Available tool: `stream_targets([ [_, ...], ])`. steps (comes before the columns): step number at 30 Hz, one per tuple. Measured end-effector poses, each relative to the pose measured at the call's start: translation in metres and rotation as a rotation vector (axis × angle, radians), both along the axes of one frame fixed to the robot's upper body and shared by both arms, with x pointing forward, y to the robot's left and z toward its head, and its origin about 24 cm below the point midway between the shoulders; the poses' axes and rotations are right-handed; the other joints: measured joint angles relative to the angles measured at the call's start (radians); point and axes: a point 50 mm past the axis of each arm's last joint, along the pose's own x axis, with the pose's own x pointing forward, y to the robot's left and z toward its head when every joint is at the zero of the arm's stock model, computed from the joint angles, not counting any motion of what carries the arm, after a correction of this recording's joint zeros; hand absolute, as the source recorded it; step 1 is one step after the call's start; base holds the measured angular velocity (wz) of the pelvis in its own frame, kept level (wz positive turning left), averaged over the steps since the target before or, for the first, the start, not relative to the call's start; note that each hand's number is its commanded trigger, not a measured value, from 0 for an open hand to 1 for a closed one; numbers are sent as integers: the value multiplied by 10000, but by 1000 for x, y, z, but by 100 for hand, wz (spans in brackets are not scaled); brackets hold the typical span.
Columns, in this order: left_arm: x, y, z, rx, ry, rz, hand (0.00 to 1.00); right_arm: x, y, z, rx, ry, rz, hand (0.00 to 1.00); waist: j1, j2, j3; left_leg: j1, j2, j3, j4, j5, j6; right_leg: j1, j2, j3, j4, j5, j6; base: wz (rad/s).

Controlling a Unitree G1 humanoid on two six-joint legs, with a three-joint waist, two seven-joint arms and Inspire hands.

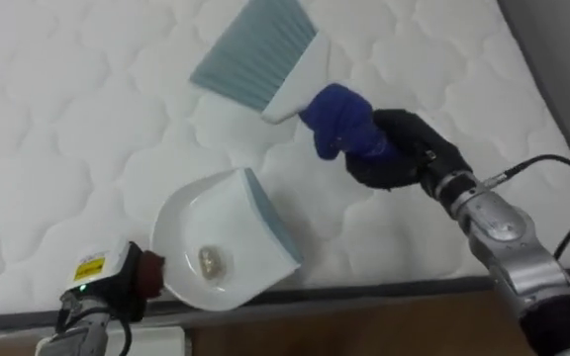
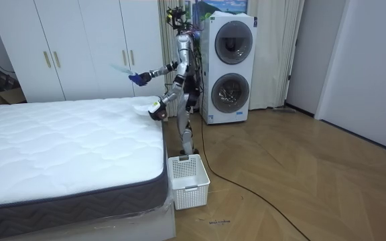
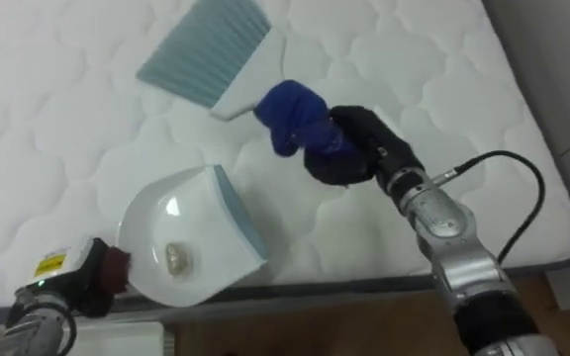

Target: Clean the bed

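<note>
A white dustpan (image 1: 221,242) with a grey-blue lip hangs over the near edge of the white quilted mattress (image 1: 67,119). A small pale crumpled scrap (image 1: 213,261) lies in it. My left hand (image 1: 117,287) at the lower left is shut on its dark handle. My black right hand (image 1: 404,148) is shut on the blue handle (image 1: 339,119) of a white brush. The brush's grey-blue bristles (image 1: 255,49) are lifted above the mattress and point away from me. In the room view I stand at the bed's far corner with the brush (image 2: 122,69) raised.
A white slatted basket (image 2: 188,181) stands on the wooden floor by the bed's corner. Two stacked washing machines (image 2: 230,67) are behind me, with white wardrobes (image 2: 79,47) along the wall. The mattress edge (image 1: 384,289) runs just below my hands.
</note>
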Motion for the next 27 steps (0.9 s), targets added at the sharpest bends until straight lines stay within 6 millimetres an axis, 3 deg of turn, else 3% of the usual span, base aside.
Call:
stream_targets([
  [7,-7,-3,-2,-289,-184,383,100,-5,-9,-4,239,-130,-1255,0,-114,-11,-35,680,-44,-27,-325,1,-6,694,33,5,-328,-40,69,1],
  [10,-1,-5,4,-471,-707,398,100,-7,-13,4,479,-641,-1830,0,-151,-2,-36,758,-153,-384,-357,-1,-6,934,105,106,-391,-100,156,31],
  [13,-4,-6,6,-557,-957,371,100,-17,-21,11,804,-1226,-2446,0,-492,52,-62,909,-395,-1311,-380,-2,-4,1709,183,161,-771,-201,319,96],
  [14,-6,-7,6,-597,-991,342,100,-23,-25,16,923,-1553,-2725,0,-693,76,-122,919,-582,-1830,-369,-1,-3,1997,232,449,-979,-279,397,119],
  [15,-6,-9,7,-643,-1068,301,100,-28,-27,20,1004,-1942,-2935,0,-729,98,-122,969,-738,-2226,-361,13,-1,2214,289,747,-1126,-323,433,125],
  [17,-10,-10,8,-718,-1163,259,100,-33,-27,20,1039,-2102,-3095,0,-711,121,-130,1024,-930,-2668,-304,53,-12,2532,348,940,-1308,-338,459,83],
  [23,-16,-6,11,-701,-1349,409,100,-39,-30,14,1010,-1933,-3382,0,-283,128,-137,1022,-1185,-3715,-144,228,-178,3161,484,790,-1736,-356,481,55],
  [27,-16,-4,13,-705,-1546,617,100,-39,-30,15,932,-2060,-3537,0,57,9,-119,877,-1239,-4261,-210,417,-359,3182,604,712,-1720,-437,350,44],
])
